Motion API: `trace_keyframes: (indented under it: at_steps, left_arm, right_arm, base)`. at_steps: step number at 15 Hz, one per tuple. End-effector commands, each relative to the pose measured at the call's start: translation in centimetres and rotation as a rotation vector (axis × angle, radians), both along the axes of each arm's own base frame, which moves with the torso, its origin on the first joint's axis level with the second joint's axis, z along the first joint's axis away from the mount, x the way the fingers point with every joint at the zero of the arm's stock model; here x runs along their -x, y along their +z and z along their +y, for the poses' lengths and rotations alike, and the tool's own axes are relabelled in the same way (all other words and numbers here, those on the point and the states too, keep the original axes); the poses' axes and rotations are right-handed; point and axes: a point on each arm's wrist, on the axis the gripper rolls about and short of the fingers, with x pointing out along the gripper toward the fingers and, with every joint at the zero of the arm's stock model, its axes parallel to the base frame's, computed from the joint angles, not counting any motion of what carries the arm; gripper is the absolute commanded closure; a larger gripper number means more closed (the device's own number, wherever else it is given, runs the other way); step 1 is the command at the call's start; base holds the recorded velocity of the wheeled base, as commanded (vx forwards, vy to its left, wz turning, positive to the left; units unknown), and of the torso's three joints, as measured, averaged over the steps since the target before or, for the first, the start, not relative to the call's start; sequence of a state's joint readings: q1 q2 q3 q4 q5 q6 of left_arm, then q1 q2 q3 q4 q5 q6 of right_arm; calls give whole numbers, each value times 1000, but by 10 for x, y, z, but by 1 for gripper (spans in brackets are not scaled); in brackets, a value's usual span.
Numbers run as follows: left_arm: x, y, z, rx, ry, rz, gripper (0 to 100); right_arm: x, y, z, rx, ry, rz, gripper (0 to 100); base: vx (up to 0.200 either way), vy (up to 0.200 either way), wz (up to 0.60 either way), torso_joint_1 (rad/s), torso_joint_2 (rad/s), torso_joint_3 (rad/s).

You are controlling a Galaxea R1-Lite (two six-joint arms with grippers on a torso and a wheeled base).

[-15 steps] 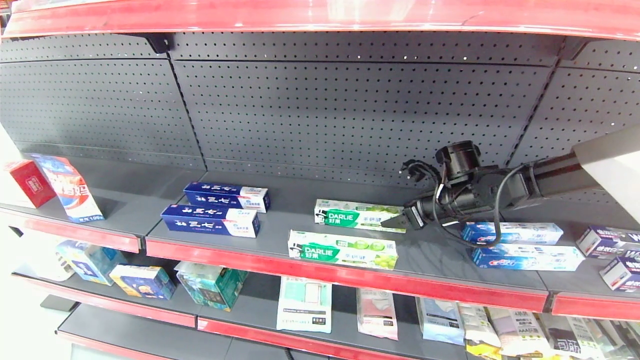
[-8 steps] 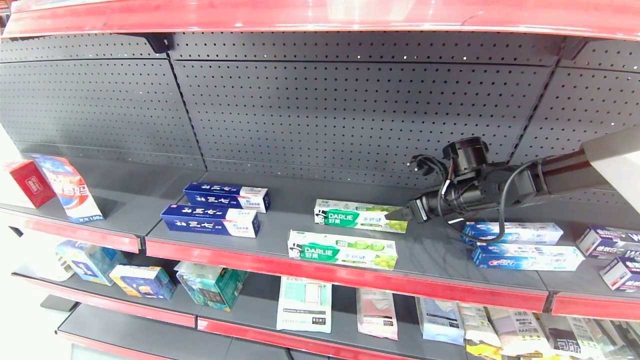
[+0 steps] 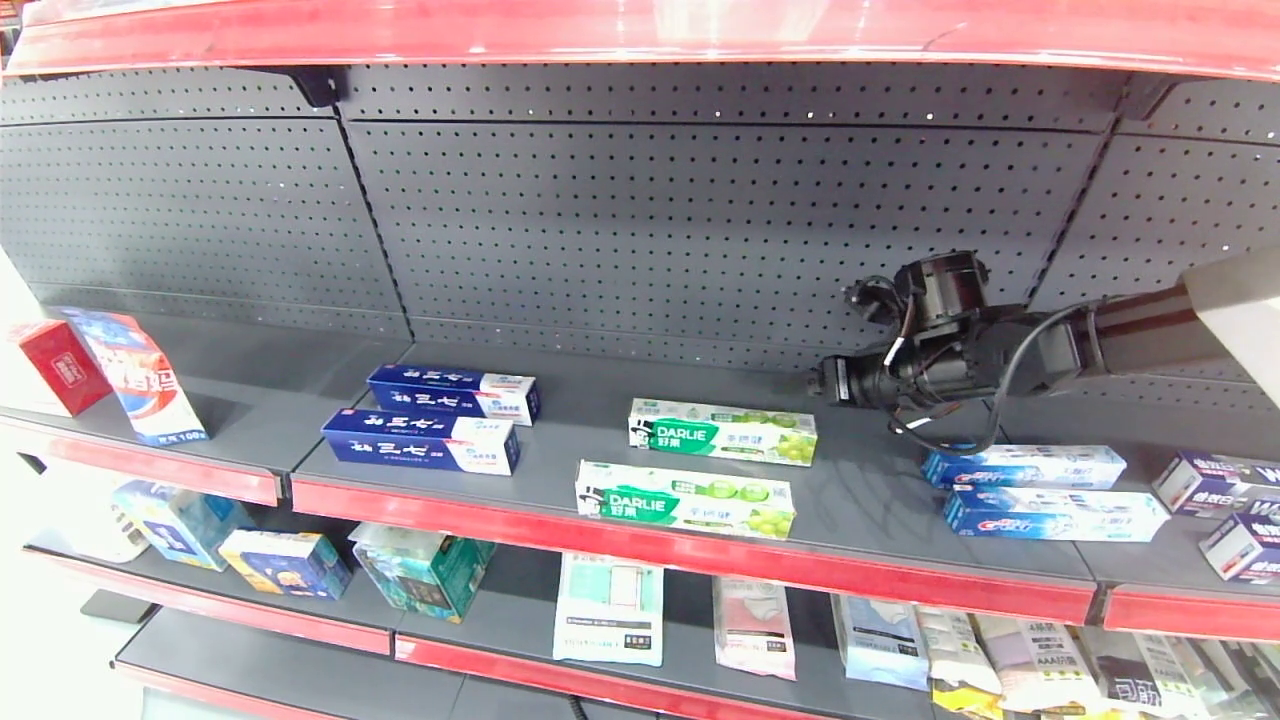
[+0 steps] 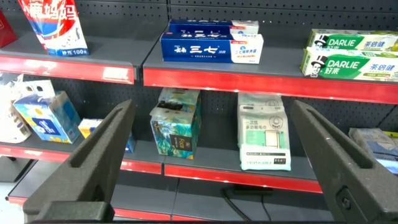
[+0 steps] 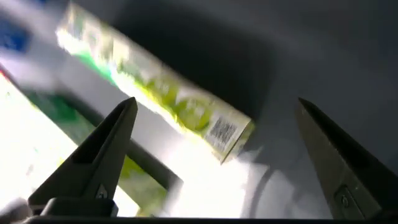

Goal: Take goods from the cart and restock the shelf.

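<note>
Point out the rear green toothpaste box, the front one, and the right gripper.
rear green toothpaste box [image 3: 722,432], head view, middle of its printed face.
front green toothpaste box [image 3: 685,500], head view, middle of its printed face.
right gripper [image 5: 216,102], right wrist view, midway between its fingertips.

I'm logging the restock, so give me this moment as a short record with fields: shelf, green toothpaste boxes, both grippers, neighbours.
Surface: dark grey shelf, red front edge, pegboard back
Green toothpaste: two lying flat and apart, rear box behind front box
Right arm: right gripper open, empty, hovers above the shelf by the rear box's right end, not touching it
Left arm: left gripper open, empty, facing the shelf fronts
Neighbours: blue boxes to the left, blue-white boxes to the right
</note>
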State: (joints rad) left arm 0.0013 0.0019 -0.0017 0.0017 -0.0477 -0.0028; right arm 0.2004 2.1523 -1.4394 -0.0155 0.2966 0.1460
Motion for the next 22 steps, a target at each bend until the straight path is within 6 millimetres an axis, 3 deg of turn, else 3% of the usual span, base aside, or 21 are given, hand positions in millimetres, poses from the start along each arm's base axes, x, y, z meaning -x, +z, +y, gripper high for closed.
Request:
trace_keyframes:
  at_steps: [1,8,22]
  left_arm:
    - [0,0,0,0,0,1,0]
    - [0,0,0,0,0,1,0]
    - [0,0,0,0,0,1,0]
  right_arm:
    - [-7,-6,0,16,-74,11,0]
    - [-13,-23,-10,91,-165,31,0]
    - [-14,-28,-12,119,-172,40,0]
  base:
    - [0,0,0,0,0,0]
    - [0,0,0,0,0,0]
    - [0,0,0,0,0,0]
